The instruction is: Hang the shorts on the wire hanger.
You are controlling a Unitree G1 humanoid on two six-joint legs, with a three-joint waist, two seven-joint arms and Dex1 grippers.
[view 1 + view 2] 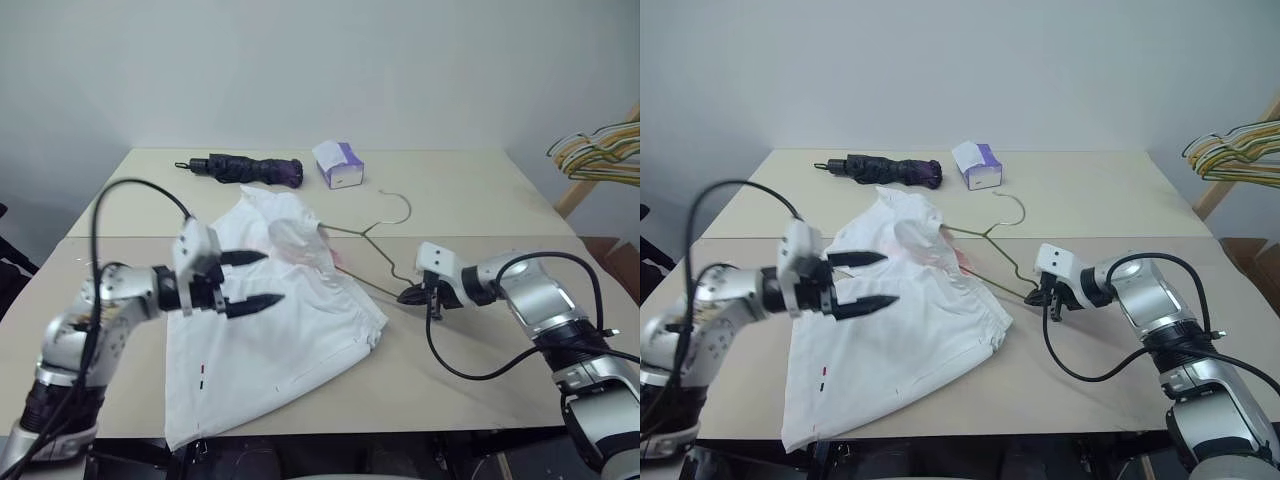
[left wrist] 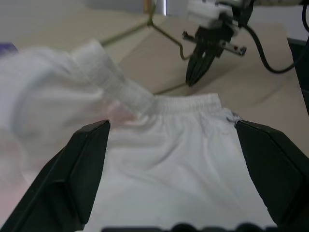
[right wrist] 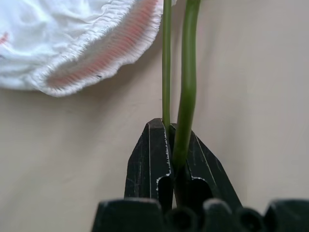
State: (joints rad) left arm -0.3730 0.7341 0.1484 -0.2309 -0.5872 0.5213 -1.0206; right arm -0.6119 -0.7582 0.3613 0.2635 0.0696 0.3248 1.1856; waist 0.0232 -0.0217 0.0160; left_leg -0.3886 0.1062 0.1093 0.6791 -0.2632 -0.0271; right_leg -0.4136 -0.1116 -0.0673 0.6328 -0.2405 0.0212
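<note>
The white shorts [image 1: 275, 335] lie spread on the table, their gathered waistband [image 2: 186, 102] facing the right arm. The thin olive wire hanger [image 1: 383, 258] lies flat behind them with its hook [image 1: 402, 207] pointing away from me. Its left side runs into the bunched cloth and is hidden there. My right gripper [image 1: 410, 295] is shut on the hanger's right corner, and two strands of wire [image 3: 186, 87] run out from between its fingers [image 3: 152, 154]. My left gripper [image 1: 258, 279] hovers open just above the shorts, pointing right, with nothing between its fingers [image 2: 84, 169].
A folded dark umbrella [image 1: 245, 168] and a white-and-purple tissue box [image 1: 338, 165] lie at the back of the table [image 1: 470, 190]. A bunch of coloured hangers [image 1: 600, 150] hangs on a wooden rack off the table's right side.
</note>
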